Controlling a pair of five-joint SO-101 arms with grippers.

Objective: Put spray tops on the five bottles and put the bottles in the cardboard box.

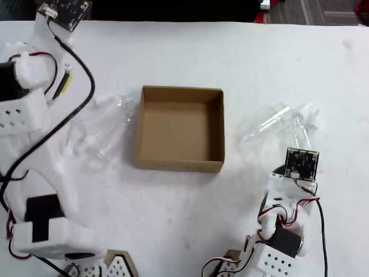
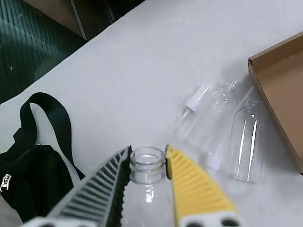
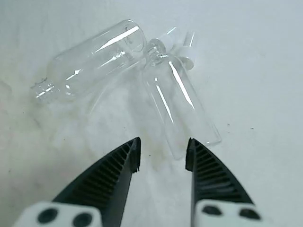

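In the left wrist view my left gripper (image 2: 147, 158) is shut on the neck of an open-topped clear bottle (image 2: 147, 165), grey finger on one side and yellow finger on the other. Two more clear bottles (image 2: 246, 139) and a white spray top (image 2: 195, 100) lie beyond it beside the cardboard box (image 2: 279, 78). My right gripper (image 3: 163, 153) is open just short of a lying clear bottle (image 3: 182, 106); a second bottle (image 3: 94, 59) lies farther off, touching it. In the high view the box (image 1: 180, 164) is mid-table, with bottles to its left (image 1: 101, 127) and right (image 1: 277, 121).
A black bag (image 2: 33, 165) with a strap lies by the table's edge near my left gripper. The left arm (image 1: 34, 173) and its cable take up the table's left side. The right arm (image 1: 288, 231) stands at the front right. White table (image 1: 173, 231) lies in front of the box.
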